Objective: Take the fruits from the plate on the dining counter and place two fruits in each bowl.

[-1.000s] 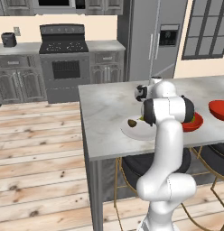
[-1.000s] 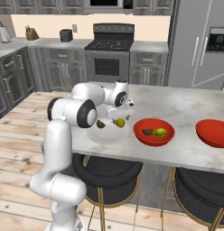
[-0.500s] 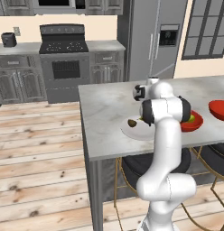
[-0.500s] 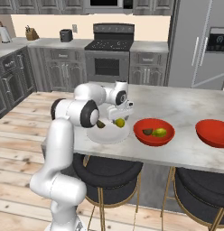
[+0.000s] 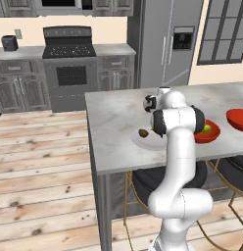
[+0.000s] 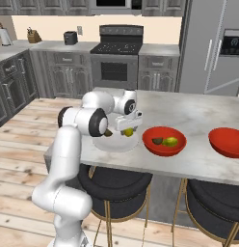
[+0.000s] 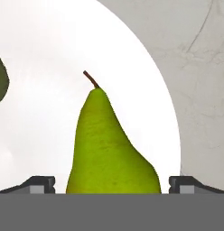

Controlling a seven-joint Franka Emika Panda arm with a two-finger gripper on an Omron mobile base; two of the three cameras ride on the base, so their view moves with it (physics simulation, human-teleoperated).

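Flat round white plate [image 6: 108, 144] lies on the light-grey marbled dining counter [image 6: 198, 116], bearing a yellow-green pear [image 7: 111, 149] and a dark olive fruit [image 5: 143, 132]; nearer glossy red bowl [image 6: 164, 142] holds two fruits; farther red bowl [image 6: 227, 142] lies apart

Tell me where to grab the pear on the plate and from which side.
Grip the pear across its wide lower body, coming straight down from above. It lies flat on the white plate, stem pointing away, and the open claw already has a finger on each side of its fat end.
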